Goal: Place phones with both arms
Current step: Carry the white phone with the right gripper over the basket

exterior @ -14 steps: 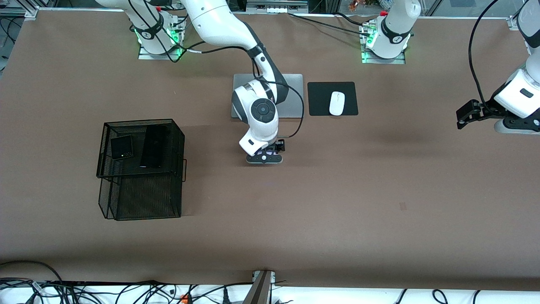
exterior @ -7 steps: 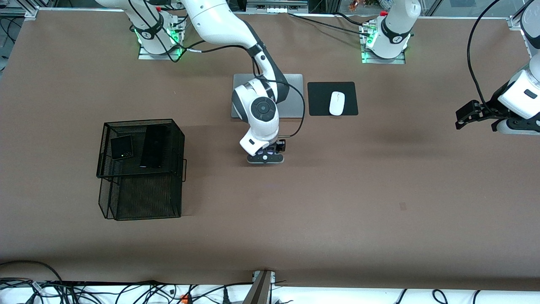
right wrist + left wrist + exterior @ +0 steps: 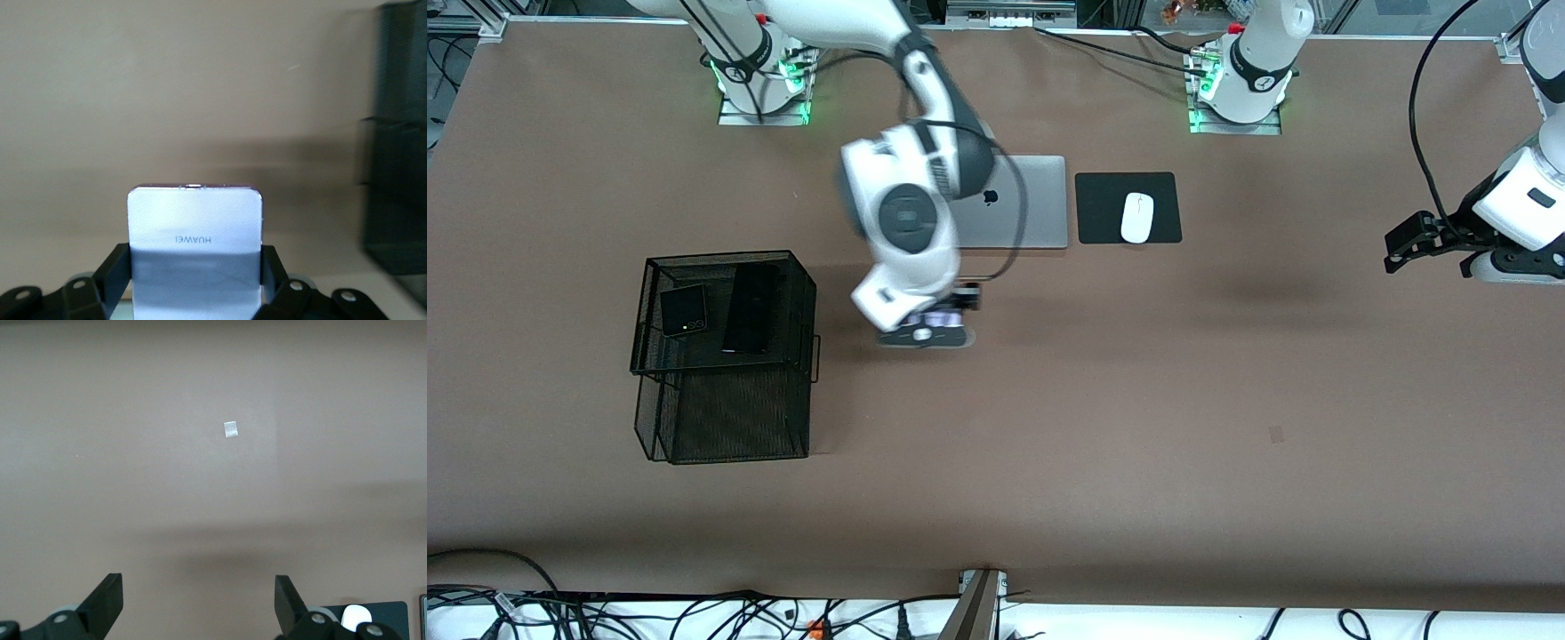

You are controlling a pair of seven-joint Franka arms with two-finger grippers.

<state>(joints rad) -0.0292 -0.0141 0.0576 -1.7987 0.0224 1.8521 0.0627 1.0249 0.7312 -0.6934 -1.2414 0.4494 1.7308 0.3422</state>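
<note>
there, smooth rounded lavender phone (image 3: 194,243) in right gripper (image 3: 194,280)

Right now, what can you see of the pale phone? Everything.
The pale lavender-white phone is small and squarish with rounded corners, a smooth glossy-looking face and upside-down HUAWEI lettering in the right wrist view. A greyer band crosses the part between the fingers. The right gripper is shut on it, one finger on each side edge, holding it clear of the brown table, between the laptop and the black mesh basket. In the front view only a sliver shows.
</note>
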